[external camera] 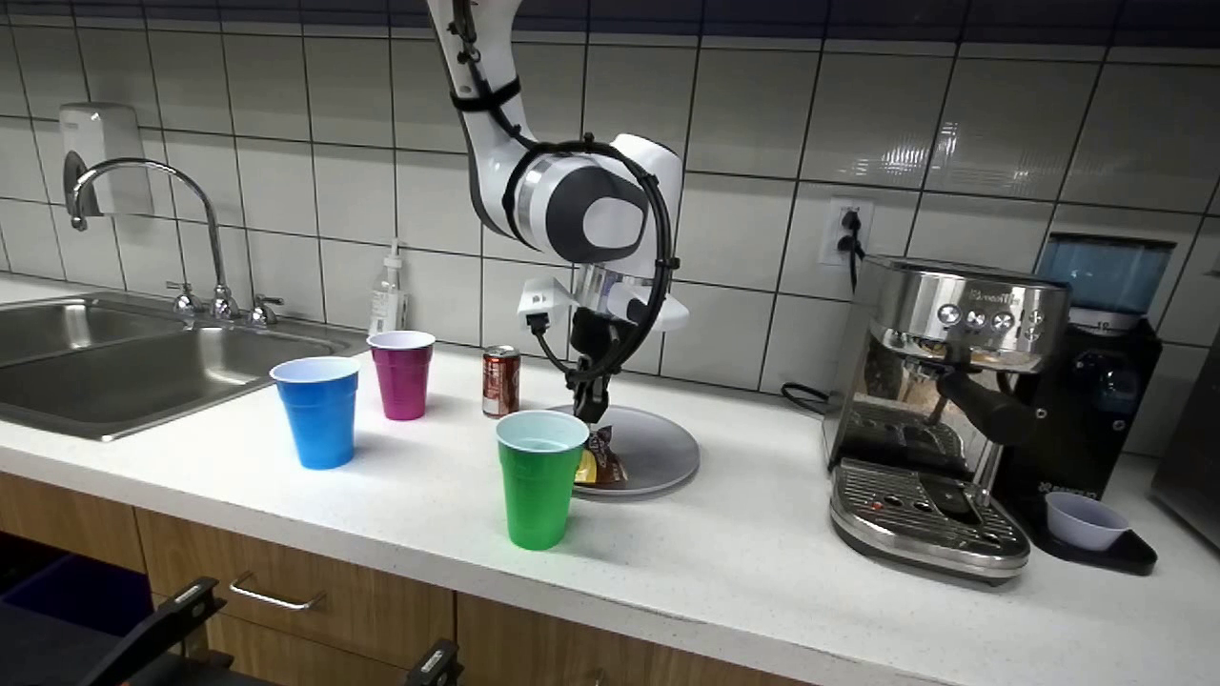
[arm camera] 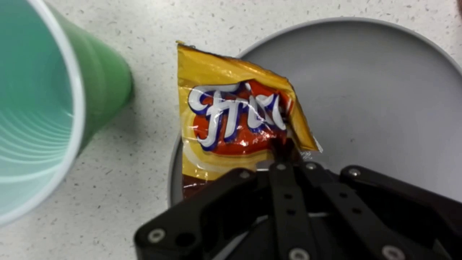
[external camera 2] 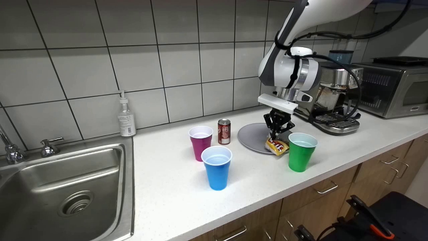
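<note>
One yellow snack bag (arm camera: 232, 119), pinched in our jaws, pokes over the edge of the gray plate (arm camera: 364, 94) near the green cup (external camera 2: 301, 154), so we think the grabbing is done and any lifting or moving is left.

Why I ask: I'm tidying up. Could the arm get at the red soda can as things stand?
Probably not yet: the gripper appears shut on the Fritos packet. Otherwise the red soda can looks reachable, upright near the gray plate, its top uncovered.
</note>
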Tool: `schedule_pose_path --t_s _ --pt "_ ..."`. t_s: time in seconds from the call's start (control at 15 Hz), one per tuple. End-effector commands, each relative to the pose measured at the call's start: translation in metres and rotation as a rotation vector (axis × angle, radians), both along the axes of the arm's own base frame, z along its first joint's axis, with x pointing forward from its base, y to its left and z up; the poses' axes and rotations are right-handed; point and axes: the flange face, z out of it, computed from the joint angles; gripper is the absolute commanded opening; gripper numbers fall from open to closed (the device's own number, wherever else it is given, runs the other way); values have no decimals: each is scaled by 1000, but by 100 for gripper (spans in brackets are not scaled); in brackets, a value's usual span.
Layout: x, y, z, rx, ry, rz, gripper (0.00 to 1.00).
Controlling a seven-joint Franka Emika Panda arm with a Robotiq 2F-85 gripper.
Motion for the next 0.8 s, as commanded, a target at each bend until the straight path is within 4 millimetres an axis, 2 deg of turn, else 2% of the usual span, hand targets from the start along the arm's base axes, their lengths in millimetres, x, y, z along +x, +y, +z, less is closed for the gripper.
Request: schedule_pose_path --t_s 0.0,0.4,0.73 --pt "0 -1 10 14 -11 -22 0" --pt "-3 -2 25 10 -34 -24 0" --pt "-2 -11 40 2 -61 -43 0"
